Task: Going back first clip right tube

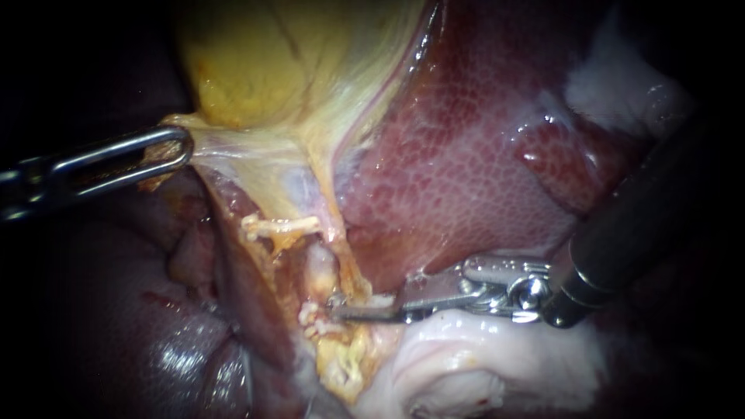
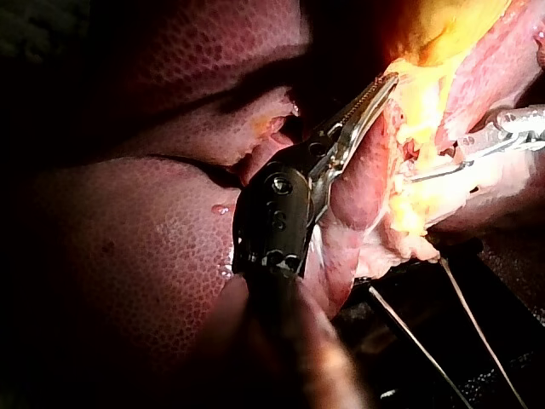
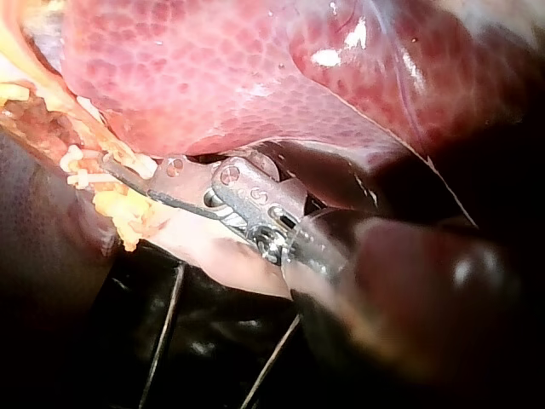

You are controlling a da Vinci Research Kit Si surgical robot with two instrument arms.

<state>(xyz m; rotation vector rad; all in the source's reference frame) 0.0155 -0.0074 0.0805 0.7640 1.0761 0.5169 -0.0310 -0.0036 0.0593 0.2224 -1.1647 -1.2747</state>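
Steel, thin and grey, the jaws of your right instrument stand a little apart, with a narrow gap and nothing between them. Their tips lie just beside a small white ridged clip. It sits low on the pale soft tube, among yellow fat. That this is the right tube I judge only from its place. Another white clip lies across the tissue higher up.

You should treat the small white ridged clip as light and stiff, but its seat as weak. The tube looks wet, soft and slippery, and I think it may tear, or let the clip slide, if a jaw catches it. So take hold of nothing here, and draw the tips away along the line of the shaft.

Further out, your left instrument has its looped jaws closed on the edge of the yellow gallbladder, which is stretched taut. That edge is the good place for holding. The red-brown mottled liver lies above your right shaft.
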